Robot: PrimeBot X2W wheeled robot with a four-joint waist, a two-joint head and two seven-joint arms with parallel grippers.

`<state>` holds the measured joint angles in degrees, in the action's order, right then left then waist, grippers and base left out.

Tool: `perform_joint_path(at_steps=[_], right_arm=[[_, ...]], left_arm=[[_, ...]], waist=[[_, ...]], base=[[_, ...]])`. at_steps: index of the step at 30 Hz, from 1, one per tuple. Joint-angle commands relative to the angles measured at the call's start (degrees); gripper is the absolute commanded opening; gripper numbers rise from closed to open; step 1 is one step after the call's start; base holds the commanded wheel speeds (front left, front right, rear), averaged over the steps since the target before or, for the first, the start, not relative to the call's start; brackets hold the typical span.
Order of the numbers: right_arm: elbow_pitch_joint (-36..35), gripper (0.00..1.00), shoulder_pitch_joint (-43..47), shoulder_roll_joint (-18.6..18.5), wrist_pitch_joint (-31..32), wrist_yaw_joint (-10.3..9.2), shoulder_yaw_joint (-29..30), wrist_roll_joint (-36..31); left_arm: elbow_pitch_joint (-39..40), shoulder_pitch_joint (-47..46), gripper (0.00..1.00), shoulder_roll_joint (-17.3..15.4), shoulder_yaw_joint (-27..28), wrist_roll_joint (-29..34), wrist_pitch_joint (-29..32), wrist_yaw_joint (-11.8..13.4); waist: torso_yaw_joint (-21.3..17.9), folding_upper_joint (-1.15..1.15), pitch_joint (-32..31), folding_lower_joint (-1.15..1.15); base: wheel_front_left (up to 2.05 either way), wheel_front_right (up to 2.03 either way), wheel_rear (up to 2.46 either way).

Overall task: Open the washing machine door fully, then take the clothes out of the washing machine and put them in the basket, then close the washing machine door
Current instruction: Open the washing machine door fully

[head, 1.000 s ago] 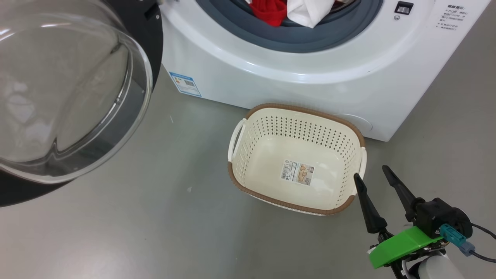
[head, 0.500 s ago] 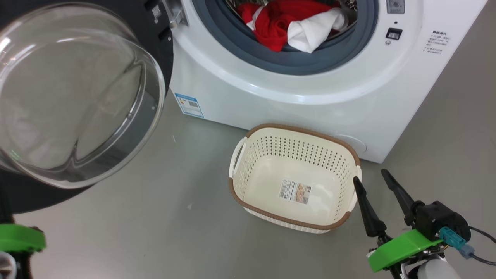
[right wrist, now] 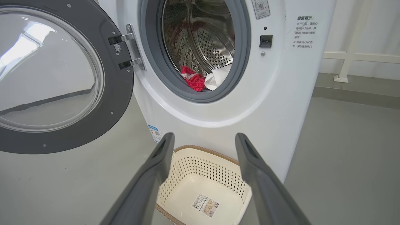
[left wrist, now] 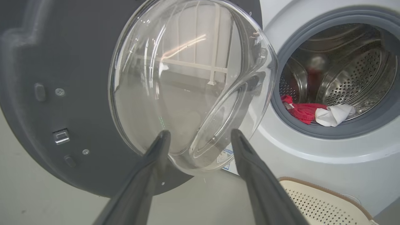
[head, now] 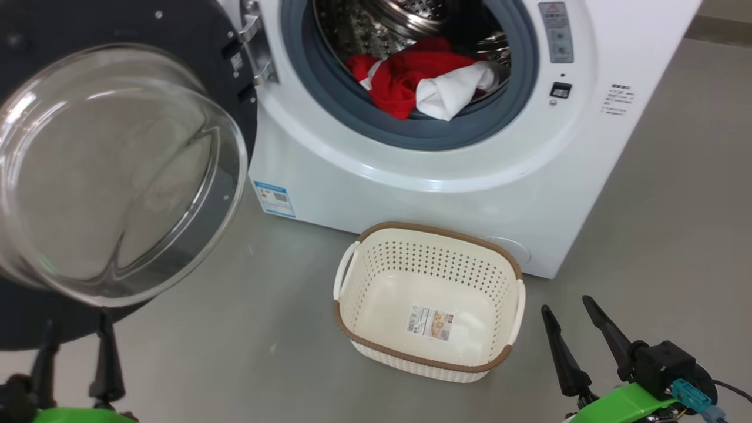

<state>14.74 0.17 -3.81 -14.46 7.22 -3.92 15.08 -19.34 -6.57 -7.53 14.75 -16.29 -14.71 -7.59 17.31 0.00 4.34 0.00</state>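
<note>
The washing machine [head: 411,188] stands with its door [head: 117,176] swung wide to the left, glass bowl facing me. Red clothes [head: 405,82] and a white cloth [head: 449,94] lie at the drum's front lip, also seen as red clothes [right wrist: 195,81] from the right wrist. The basket [head: 435,261] sits empty on the floor against the machine's front. My left gripper [head: 76,329] is open below the door's lower edge, and in its wrist view the left gripper [left wrist: 200,132] faces the door [left wrist: 187,78] without touching it. My right gripper [head: 566,305] is open just right of the basket.
Grey floor [head: 235,329] stretches between door and basket and to the machine's right. A blue label [head: 273,198] marks the machine's lower left corner. A white railing [right wrist: 359,56] runs along the wall behind the machine on the right.
The head view has tilted up, showing more of the drum. My left gripper has come into view at the lower left with its fingers apart. The right gripper stays open.
</note>
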Motion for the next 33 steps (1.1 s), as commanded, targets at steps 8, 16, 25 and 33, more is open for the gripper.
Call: perform_joint_path(at_steps=[8,16,25,33], right_arm=[[-2.77,1.00,1.81,-0.10,-0.54,0.26,0.89,1.38],[-3.93,1.00,3.58,0.08,-0.54,0.26,2.69,1.74],[-4.66,1.00,5.34,-0.01,-0.54,0.26,4.43,1.98],[-5.15,1.00,6.16,0.02,-0.54,0.26,5.33,2.06]], left_arm=[[5.15,3.65,1.00,-2.17,-4.03,-3.37,-0.29,0.10],[8.68,6.93,1.00,-3.33,-9.11,-4.81,-0.29,0.10],[11.27,9.44,1.00,-3.51,-13.03,-5.97,-0.29,0.10],[12.84,10.59,1.00,-3.64,-15.10,-6.38,-0.29,0.10]], waist=[[-4.94,0.00,-1.92,0.00],[-9.86,0.00,-2.55,0.00],[-14.27,0.00,-3.13,0.00],[-17.47,0.00,-3.08,0.00]], base=[[0.00,0.00,0.00],[0.00,0.00,0.00],[0.00,0.00,0.00],[0.00,0.00,0.00]])
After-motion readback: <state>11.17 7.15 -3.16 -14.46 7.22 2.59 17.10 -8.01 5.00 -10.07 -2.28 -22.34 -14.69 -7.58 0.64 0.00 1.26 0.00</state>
